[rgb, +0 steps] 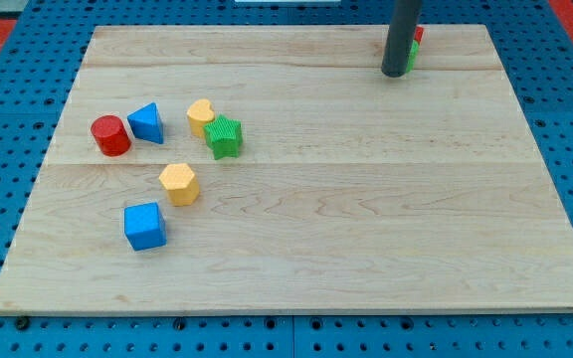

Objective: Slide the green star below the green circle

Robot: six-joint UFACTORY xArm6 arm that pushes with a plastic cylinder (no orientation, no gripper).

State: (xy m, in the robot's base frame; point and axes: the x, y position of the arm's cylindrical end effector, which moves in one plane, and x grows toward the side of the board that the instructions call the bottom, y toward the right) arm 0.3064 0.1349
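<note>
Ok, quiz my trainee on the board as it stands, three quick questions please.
1. True or false: my tip touches the green star.
2. Which block touches the green star? A) red cylinder B) yellow heart C) blue cube
3. Fill in: the rod partly hides a green and a ____ block at the view's top.

Key: 1 false; 2 B; 3 red.

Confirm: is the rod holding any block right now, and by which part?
Nothing is held. My tip sits at the view's top right, partly hiding a red and green block, far from the green star.
</note>
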